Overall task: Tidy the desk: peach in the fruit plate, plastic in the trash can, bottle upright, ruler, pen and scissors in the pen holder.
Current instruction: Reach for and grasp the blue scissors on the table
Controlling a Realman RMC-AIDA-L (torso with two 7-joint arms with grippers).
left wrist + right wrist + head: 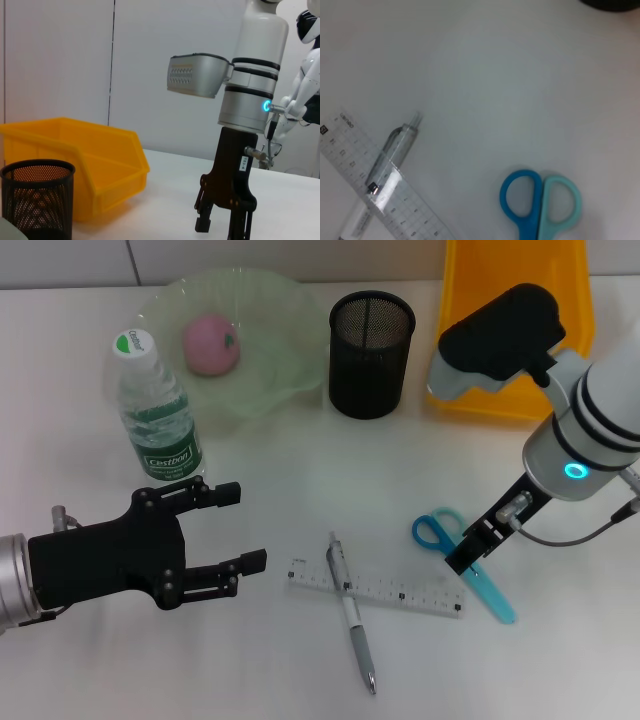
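Your right gripper [468, 552], lower right of the head frame, hangs with jaws apart directly over the blue-handled scissors [462, 561], placed to close on them. Your left gripper [225, 530] waits spread at lower left, beside the upright plastic water bottle [155, 406]. The black mesh pen holder [371, 354] stands top centre.

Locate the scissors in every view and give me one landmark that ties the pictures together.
Head view: the scissors lie on the desk at lower right, under the right gripper.
Left wrist view: not in it; the right gripper above the desk, the yellow bin and the pen holder are.
Right wrist view: their blue handles sit at the bottom edge.
Shared landmark: the black mesh pen holder, also in the left wrist view.
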